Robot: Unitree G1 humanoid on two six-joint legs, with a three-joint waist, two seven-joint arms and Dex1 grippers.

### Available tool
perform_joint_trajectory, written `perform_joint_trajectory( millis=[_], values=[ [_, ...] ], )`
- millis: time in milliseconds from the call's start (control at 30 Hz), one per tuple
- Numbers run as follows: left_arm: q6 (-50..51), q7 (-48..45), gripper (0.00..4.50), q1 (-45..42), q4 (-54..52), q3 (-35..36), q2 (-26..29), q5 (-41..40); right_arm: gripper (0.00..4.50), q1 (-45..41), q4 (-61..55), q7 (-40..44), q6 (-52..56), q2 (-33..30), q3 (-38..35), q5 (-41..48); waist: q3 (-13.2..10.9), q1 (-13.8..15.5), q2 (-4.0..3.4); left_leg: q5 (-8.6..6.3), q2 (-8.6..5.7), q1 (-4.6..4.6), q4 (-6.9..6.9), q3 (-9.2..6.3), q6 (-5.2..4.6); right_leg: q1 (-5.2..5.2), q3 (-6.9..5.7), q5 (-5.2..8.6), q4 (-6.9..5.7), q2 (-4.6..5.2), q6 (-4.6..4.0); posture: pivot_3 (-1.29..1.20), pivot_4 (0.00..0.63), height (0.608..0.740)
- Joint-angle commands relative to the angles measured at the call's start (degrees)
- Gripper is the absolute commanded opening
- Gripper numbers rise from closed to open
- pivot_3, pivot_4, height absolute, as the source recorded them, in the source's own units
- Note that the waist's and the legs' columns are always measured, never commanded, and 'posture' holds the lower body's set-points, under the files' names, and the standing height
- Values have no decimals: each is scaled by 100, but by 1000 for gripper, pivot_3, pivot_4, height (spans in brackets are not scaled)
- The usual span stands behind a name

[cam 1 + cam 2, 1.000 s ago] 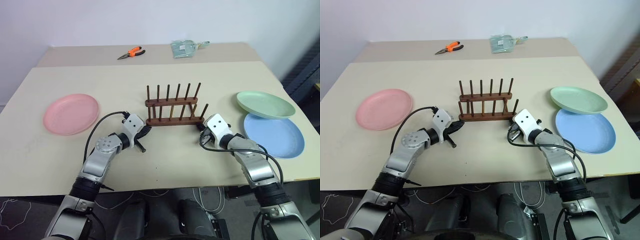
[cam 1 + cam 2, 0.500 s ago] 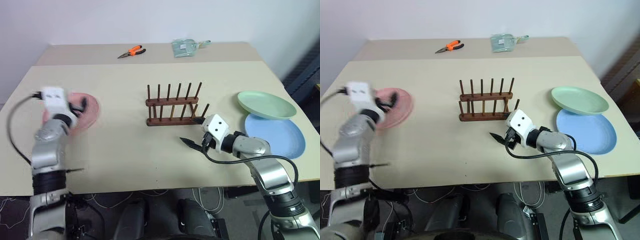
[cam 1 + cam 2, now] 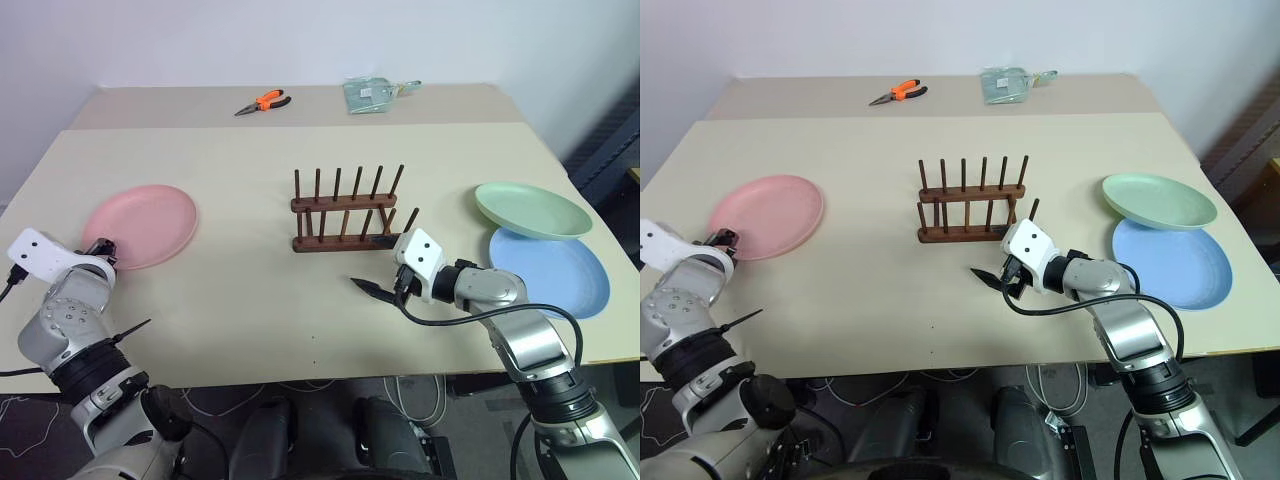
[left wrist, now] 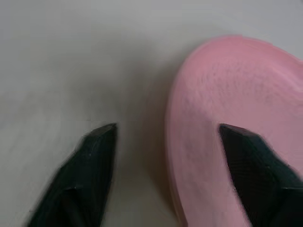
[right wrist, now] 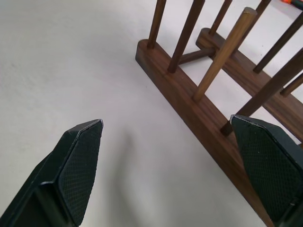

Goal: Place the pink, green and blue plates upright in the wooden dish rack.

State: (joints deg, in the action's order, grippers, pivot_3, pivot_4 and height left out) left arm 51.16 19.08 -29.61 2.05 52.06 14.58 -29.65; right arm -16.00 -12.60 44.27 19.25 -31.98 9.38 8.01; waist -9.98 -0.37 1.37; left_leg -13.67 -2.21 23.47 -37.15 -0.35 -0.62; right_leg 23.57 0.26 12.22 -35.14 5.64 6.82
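Note:
The pink plate (image 3: 140,225) lies flat at the table's left. My left gripper (image 3: 100,250) is at its near left edge, open; in the left wrist view its fingers (image 4: 94,161) straddle the pink plate's rim (image 4: 236,118), one over the plate, one over the table. The wooden dish rack (image 3: 345,215) stands empty mid-table. My right gripper (image 3: 370,262) hovers open just in front of the rack's right end (image 5: 189,94), holding nothing. At the right, the green plate (image 3: 530,208) overlaps the far edge of the blue plate (image 3: 555,275).
Orange-handled pliers (image 3: 264,103) and a clear packet (image 3: 368,96) lie on the far table section. A cable loops from my right wrist over the table's near edge. Bare tabletop lies between the rack and the pink plate.
My left arm swung from the rack's left end out to the pink plate's edge and its gripper opened. My right gripper opened and drew slightly back from the rack.

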Motion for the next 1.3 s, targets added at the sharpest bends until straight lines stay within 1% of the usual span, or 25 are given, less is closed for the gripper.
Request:
perform_joint_trajectory(
  millis=[33, 100, 133, 233, 333, 467, 567, 633, 733, 800, 867, 933, 1000, 1033, 1067, 1133, 1167, 1200, 1233, 1267, 1300],
  values=[
    [109, 177, 1482, -121, -63, 130, -109, -365, 4410, -77, -132, -26, -94, 1, -116, 26, 0, 11, 0, -2, 0, 0, 0, 0, 3, 0, 0, 0, 0, 0, 0, 0, 150, 738],
    [96, 140, 384, -113, -72, 40, -71, -425, 4410, -75, -177, -10, -16, -28, -163, 77, 0, 24, 1, -2, 0, 0, 0, 0, 3, 0, 0, 0, 1, 0, -1, 0, 150, 738],
    [22, 15, 18, -117, -103, -66, -31, -455, 4455, -83, -225, 2, 88, -57, -207, 127, 0, 30, 1, -2, -1, 0, 0, 1, 3, -1, 0, 0, 2, 0, -1, 0, 150, 738],
    [-458, -529, 18, -212, -327, -456, 46, -536, 4455, -166, -383, 39, 169, -157, -303, 169, -3, 74, 5, -2, 0, 0, 0, 1, 4, 0, 0, 0, 4, 0, -2, 0, 150, 738],
    [-852, -1057, 18, -456, -678, -1028, 92, -569, 4455, -466, -684, -61, 67, -113, -423, 199, -17, 98, 25, -5, 0, 4, 0, 2, 10, 3, 0, 9, 7, 1, -20, 0, 150, 738],
    [-1082, -1527, 18, -1001, -990, -2124, 98, -389, 4455, -1204, -833, -218, -263, 28, -312, 4, -20, 109, 30, -6, 0, 13, 1, 2, 16, 9, 0, 7, 11, 1, -22, 0, 150, 738],
    [-1196, -1729, 18, -1470, -1096, -2982, -21, -169, 4455, -1810, -691, -331, -607, 65, 86, -544, -20, 102, 30, -5, -3, 15, 3, 3, 14, 8, 0, 2, 17, 0, -12, 0, 150, 738],
    [-1223, -1709, 18, -1748, -1091, -3373, -170, -63, 4455, -2156, -472, -470, -900, 93, 395, -1059, -20, 100, 29, -1, -3, 14, 6, 4, 7, 10, 0, -1, 18, -2, -5, 0, 150, 738],
    [-1172, -1647, 18, -1976, -1120, -3716, -371, 15, 4455, -2548, -20, -733, -1345, 88, 773, -1871, -21, 64, 28, 1, -2, 14, 7, 6, 5, 13, 1, -1, 16, -4, -5, 0, 150, 738],
    [-1061, -1574, 18, -2027, -1189, -3851, -527, -26, 4455, -2779, 449, -1078, -1626, 97, 949, -2448, -21, 40, 27, 3, -1, 14, 7, 6, 6, 14, 1, -1, 14, -6, -5, 0, 150, 738],
    [-1003, -1522, 18, -2035, -1259, -3916, -660, -74, 4455, -2884, 778, -1303, -1817, 143, 1025, -2774, -23, 29, 27, 4, -1, 14, 7, 6, 7, 15, 2, -1, 11, -6, -5, 0, 150, 738],
    [-885, -1446, 0, -1922, -1391, -3973, -831, -154, 3916, -2792, 1000, -1540, -2037, 51, 1128, -3206, -23, 29, 28, 5, -1, 15, 7, 6, 7, 15, 2, -1, 11, -7, -5, 0, 150, 738],
    [-729, -1381, 0, -1807, -1488, -3986, -952, -226, 3131, -2693, 1132, -1790, -2174, -15, 1163, -3596, -23, 28, 28, 5, -2, 16, 8, 6, 7, 15, 2, -1, 14, -7, -4, 0, 150, 738],
    [-660, -1368, 0, -1769, -1542, -3988, -978, -241, 2639, -2661, 1149, -1866, -2209, -22, 1158, -3721, -24, 31, 28, 5, -2, 17, 8, 6, 7, 15, 2, -1, 15, -6, -4, 0, 150, 738],
    [-595, -1373, 0, -1738, -1561, -3992, -997, -262, 2036, -2627, 1170, -1894, -2274, -30, 1174, -3803, -25, 31, 27, 5, -2, 17, 7, 6, 7, 15, 2, 0, 15, -6, -4, 0, 150, 738],
    [-472, -1366, 0, -1674, -1620, -3991, -1031, -313, 1047, -2540, 1155, -1914, -2377, -29, 1184, -3925, -25, 18, 27, 6, -2, 18, 7, 6, 7, 15, 2, -1, 14, -7, -4, 0, 150, 738],
    [-430, -1399, 0, -1647, -1637, -4001, -1040, -343, 428, -2507, 1150, -1939, -2432, -31, 1192, -4006, -25, 2, 27, 6, -2, 17, 6, 6, 7, 15, 2, -1, 13, -8, -4, 0, 150, 738],
    [-405, -1409, 0, -1630, -1646, -3983, -1069, -386, 52, -2479, 1147, -1980, -2484, -39, 1193, -4105, -25, -13, 27, 6, -2, 17, 6, 5, 7, 15, 2, -1, 12, -8, -4, 0, 150, 738],
    [-387, -1394, 708, -1634, -1638, -3931, -1114, -443, 0, -2457, 1147, -2021, -2528, -48, 1189, -4196, -27, -19, 24, 6, -2, 17, 6, 3, 8, 15, 1, 0, 12, -10, -4, 0, 150, 738],
    [-440, -1338, 1047, -1684, -1612, -3774, -1213, -572, 0, -2435, 1146, -2062, -2563, -67, 1182, -4292, -29, -21, 25, 7, -2, 17, 6, 4, 9, 15, 1, -1, 11, -9, -4, 0, 150, 738],
    [-521, -1271, 1558, -1752, -1586, -3601, -1308, -694, 0, -2414, 1145, -2092, -2586, -86, 1167, -4358, -29, -20, 25, 8, -2, 17, 5, 4, 10, 15, 2, -1, 11, -10, -4, 0, 150, 738]
  ],
)
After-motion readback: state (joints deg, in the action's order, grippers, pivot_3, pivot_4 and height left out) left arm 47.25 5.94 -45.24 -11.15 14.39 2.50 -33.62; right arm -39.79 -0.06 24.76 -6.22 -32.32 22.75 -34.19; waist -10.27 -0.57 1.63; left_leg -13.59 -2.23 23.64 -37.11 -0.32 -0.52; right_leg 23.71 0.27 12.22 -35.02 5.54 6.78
